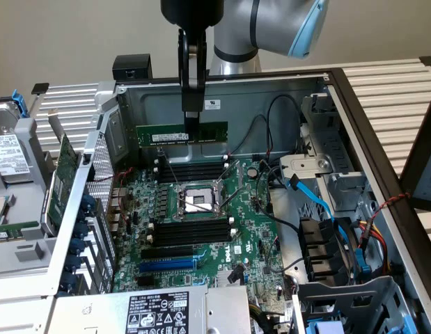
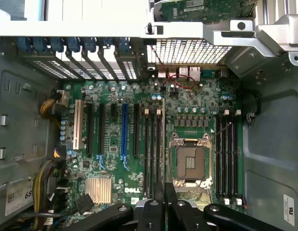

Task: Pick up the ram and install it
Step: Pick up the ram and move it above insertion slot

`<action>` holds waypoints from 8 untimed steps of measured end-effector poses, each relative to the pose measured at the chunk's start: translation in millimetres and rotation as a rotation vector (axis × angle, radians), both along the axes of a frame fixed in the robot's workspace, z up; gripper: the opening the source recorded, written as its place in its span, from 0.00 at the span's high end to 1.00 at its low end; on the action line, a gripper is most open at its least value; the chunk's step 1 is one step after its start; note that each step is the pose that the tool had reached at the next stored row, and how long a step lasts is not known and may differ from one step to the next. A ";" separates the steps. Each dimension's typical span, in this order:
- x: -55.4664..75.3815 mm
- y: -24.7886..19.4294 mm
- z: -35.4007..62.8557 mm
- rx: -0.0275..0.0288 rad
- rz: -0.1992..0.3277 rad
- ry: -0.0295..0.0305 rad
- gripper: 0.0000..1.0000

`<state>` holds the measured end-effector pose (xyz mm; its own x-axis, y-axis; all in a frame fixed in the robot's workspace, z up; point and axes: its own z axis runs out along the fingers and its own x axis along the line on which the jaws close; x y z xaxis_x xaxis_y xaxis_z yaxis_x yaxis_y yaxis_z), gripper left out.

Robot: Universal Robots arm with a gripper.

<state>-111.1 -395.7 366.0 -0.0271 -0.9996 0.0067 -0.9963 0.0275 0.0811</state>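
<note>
The ram (image 1: 166, 133) is a long thin green stick with a white label. It hangs level and on edge high above the motherboard (image 1: 257, 236), roughly in line with the near bank of black memory slots (image 1: 194, 170). My gripper (image 1: 191, 118) comes straight down from above and is shut on the ram's upper edge near its middle. In the wrist view the fingers (image 2: 158, 211) press together, and the ram (image 2: 163, 144) appears edge-on as a thin pale line next to one bank of slots (image 2: 152, 149).
The open CPU socket (image 1: 194, 202) lies between two slot banks (image 1: 191, 233). Blue cables (image 1: 319, 205) and drive bays fill the case on the exterior view's right. A green expansion card (image 1: 65, 174) and a hard drive (image 1: 6, 156) are outside the case wall. The power supply (image 1: 156, 313) is at the front.
</note>
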 end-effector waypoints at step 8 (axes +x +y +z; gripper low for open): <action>-0.9 -0.4 -14.0 0.0039 0.000 -0.0001 0.87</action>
<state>-112.1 -396.1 351.9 -0.0271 -0.9996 0.0028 -0.9963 0.0272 0.0811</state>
